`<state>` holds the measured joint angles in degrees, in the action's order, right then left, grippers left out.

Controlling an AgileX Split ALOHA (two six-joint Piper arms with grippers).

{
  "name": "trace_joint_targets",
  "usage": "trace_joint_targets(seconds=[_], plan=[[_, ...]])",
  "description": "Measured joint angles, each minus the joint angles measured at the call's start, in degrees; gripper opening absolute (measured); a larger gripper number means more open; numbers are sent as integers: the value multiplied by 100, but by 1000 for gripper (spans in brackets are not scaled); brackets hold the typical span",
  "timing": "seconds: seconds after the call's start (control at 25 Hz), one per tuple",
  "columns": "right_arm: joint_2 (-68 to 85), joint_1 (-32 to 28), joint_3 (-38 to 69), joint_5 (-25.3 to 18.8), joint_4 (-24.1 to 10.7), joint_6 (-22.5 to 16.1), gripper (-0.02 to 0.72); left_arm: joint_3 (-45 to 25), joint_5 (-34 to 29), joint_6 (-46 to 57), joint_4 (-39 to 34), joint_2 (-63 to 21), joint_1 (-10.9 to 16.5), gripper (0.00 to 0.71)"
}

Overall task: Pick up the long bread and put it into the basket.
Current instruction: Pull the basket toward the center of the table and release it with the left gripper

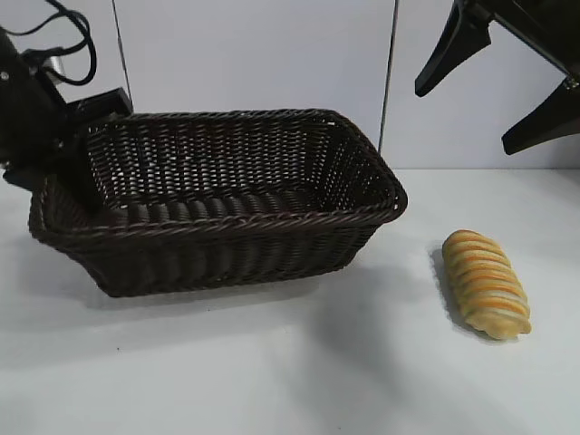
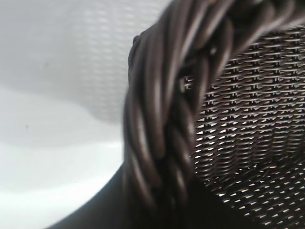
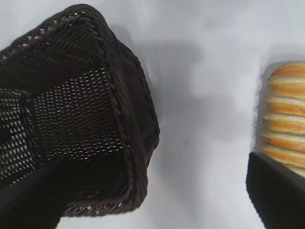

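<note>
Surface [image 1: 272, 362]: pale, bare and smooth in the foreground, carrying both the loaf and the basket.
Long bread [image 1: 486, 283]: nearest thing, lying flat on the surface at the right, apart from the basket's right end; its long axis runs front to back and slants a little.
Look of the bread: oblong, golden-yellow, crossed by orange-brown ridges like a twisted roll, with rounded ends and the front end paler; the right wrist view shows the same ridges [image 3: 286, 114] as even stripes.
Basket [image 1: 227, 222]: behind and left of the loaf, a large rectangular dark brown wicker basket with flared sides and a thick braided rim; nothing lies inside it.
Basket's tilt: its right end looks slightly higher, so the rim slopes down toward the left.
Left tool [image 1: 45, 159]: at the basket's left end, clenched on the braided rim; the left wrist view is filled by that braid [image 2: 162, 124] up close.
Right tool [image 1: 489, 86]: farther back and high at the upper right, well above the loaf, its two dark fingers spread wide and gripping nothing.
Wall [image 1: 254, 54]: pale panels behind everything.
</note>
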<state>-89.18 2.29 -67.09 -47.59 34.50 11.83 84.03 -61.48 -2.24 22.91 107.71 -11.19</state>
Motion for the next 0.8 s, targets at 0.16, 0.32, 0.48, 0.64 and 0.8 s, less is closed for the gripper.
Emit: trace_joint_targets(seconds=[0.16,0.32,0.48,0.64,0.8], plan=[[0,0,0,0,0,0,694,7,5,-95,-27,309,-74,98],[0,0,0,0,0,0,694,7,164,-159,-3,604,-328,98],[0,0,0,0,0,0,694,7,375,-171,50,892,-456,98],[0,0,0,0,0,0,694,7,520,-200,74,1022,-456,98],[0,0,0,0,0,0,694,7,534,-225,121,1090,-456,113]])
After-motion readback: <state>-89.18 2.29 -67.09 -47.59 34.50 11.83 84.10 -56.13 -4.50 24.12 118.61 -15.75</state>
